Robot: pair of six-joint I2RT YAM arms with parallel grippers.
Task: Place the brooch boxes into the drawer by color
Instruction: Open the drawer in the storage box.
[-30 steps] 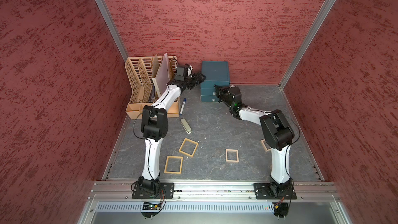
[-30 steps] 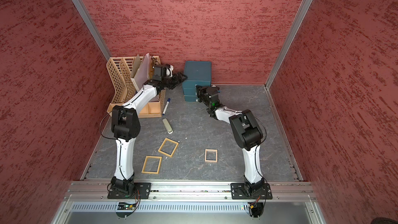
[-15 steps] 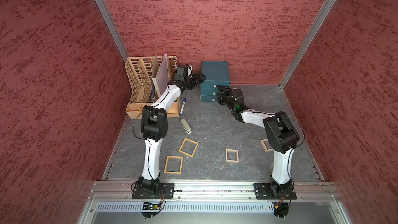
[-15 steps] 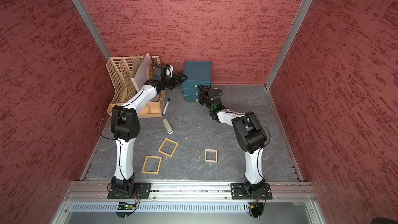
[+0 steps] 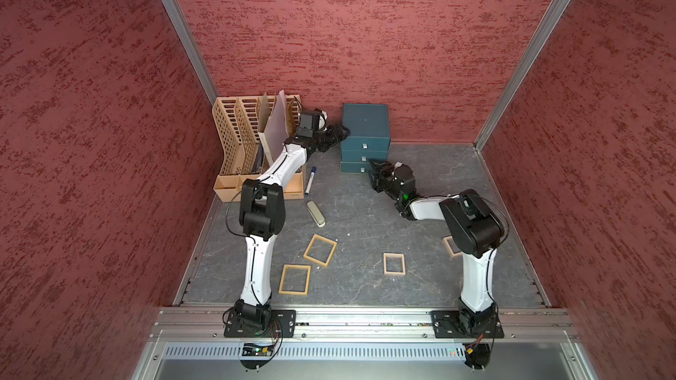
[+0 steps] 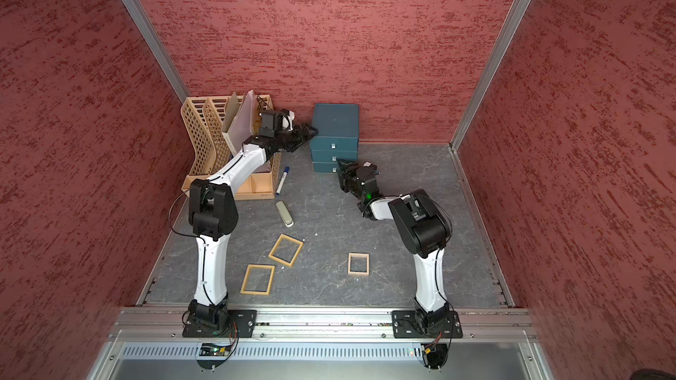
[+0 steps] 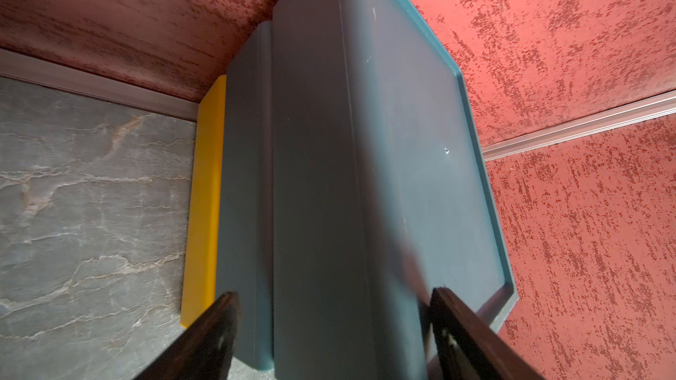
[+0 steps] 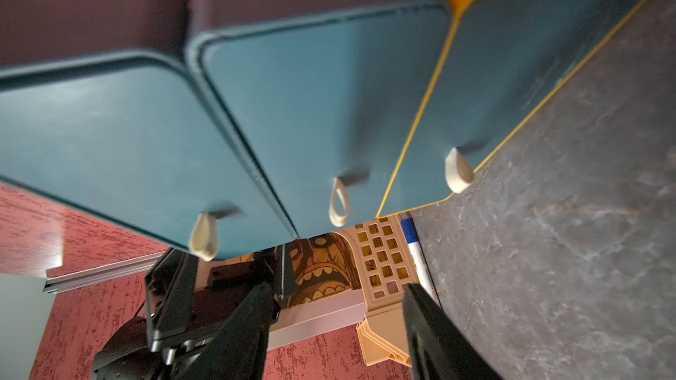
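Your right tool [image 5: 374, 169] sits jaws apart, gripping nothing, right at the bottom drawer [image 8: 494, 85] of the teal three-drawer plastic cabinet [image 5: 365, 122]; that drawer is shut. Your left tool [image 5: 338, 134] is spread wide at the cabinet's top corner. The tan square wooden brooch boxes [image 5: 320, 250] lie flat on the grey bench [image 5: 358, 213], well in front of the cabinet.

This is a robot lab's test booth dressed as a desk. Red textured walls [image 5: 365, 31], joined by aluminium corner strips [image 5: 184, 38], close in a grey stone-look floor [image 5: 365, 213]. A left arm [image 5: 258, 268] and a right arm [image 5: 477, 279] are bolted to a metal rail [image 5: 365, 318] along the near edge. Office props line the far wall: a file rack [image 5: 237, 129] on the left, a teal drawer unit [image 5: 365, 120] to its right and a marker [image 5: 310, 179] between them.
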